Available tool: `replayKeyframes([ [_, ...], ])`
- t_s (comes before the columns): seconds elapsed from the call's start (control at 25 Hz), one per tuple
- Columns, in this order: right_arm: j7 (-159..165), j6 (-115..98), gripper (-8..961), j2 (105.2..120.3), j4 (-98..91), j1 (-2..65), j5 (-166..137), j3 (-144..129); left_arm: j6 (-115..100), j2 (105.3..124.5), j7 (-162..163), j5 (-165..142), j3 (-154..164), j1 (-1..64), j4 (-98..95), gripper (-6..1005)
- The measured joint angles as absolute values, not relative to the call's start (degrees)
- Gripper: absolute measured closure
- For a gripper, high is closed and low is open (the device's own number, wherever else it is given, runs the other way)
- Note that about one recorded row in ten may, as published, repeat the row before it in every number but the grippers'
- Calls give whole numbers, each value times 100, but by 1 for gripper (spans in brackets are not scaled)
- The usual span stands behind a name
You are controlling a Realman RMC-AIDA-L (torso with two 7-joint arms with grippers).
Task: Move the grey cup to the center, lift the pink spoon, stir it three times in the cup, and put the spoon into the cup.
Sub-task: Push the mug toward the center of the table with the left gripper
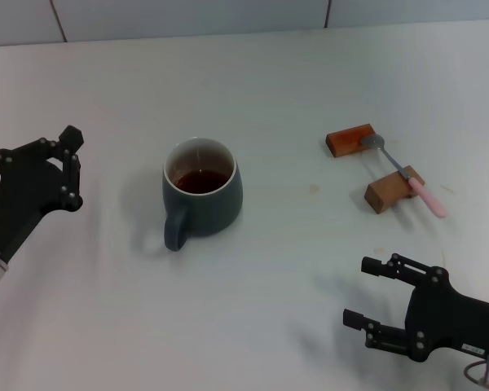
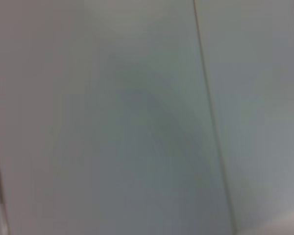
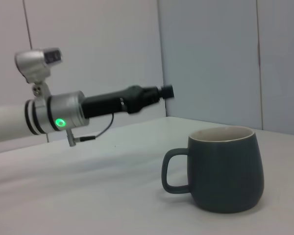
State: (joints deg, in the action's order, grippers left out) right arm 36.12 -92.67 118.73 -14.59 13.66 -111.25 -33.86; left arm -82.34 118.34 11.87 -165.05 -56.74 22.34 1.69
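Sitting mid-table, the grey cup is placed; the pink spoon bridges two wooden blocks beyond my right gripper, handle slanting toward me. That gripper hangs spread and empty, nearer than my left gripper.

No readable text, labels, brands or numbers anywhere. Small pale tag on the right gripper body, near right: too small to read. Grey cup, centre: plain, unmarked.
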Motion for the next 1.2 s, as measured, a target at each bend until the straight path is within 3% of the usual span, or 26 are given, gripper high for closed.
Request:
replayKeyframes([
  [0.36, 3612, -9246, 205, 11881, -1458, 1405, -11098, -3354, -6747, 11865, -340, -16551, -5686, 2160, 891, 1001],
  [1.2, 3612, -9227, 213, 11882, -1457, 1386, -11091, -3281, -4575, 11909, -358, -16505, -5169, 1981, 2713, 1000],
])
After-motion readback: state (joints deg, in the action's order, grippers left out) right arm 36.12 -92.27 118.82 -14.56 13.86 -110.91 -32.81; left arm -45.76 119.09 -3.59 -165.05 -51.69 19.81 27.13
